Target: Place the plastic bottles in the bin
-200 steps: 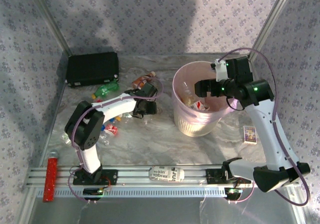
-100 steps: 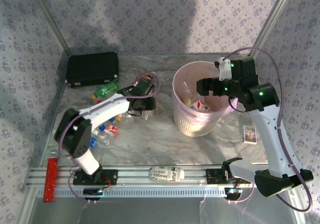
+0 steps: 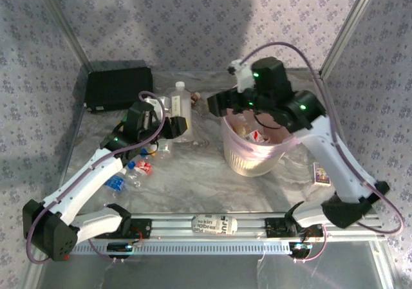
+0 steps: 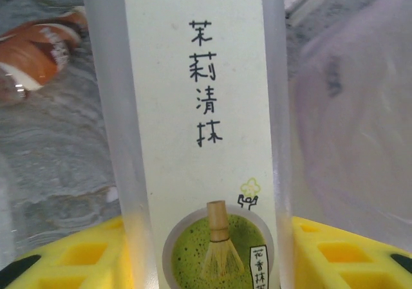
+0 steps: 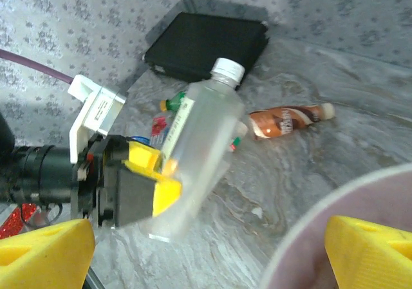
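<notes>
Tabletop of grey marbled sheet carries a large pale pink translucent round plastic bin on its right half, with labelled bottles inside. A flat black rectangular case lies at the far left corner. The right gripper hangs by the bin's far-left rim, yellow-padded fingers spread wide and empty. The left gripper is clamped on a tall frosted plastic bottle with a white cap and matcha label, left of the bin and apart from it. A brown-labelled bottle lies flat beyond it. Small clear bottles sit beside the left arm.
</notes>
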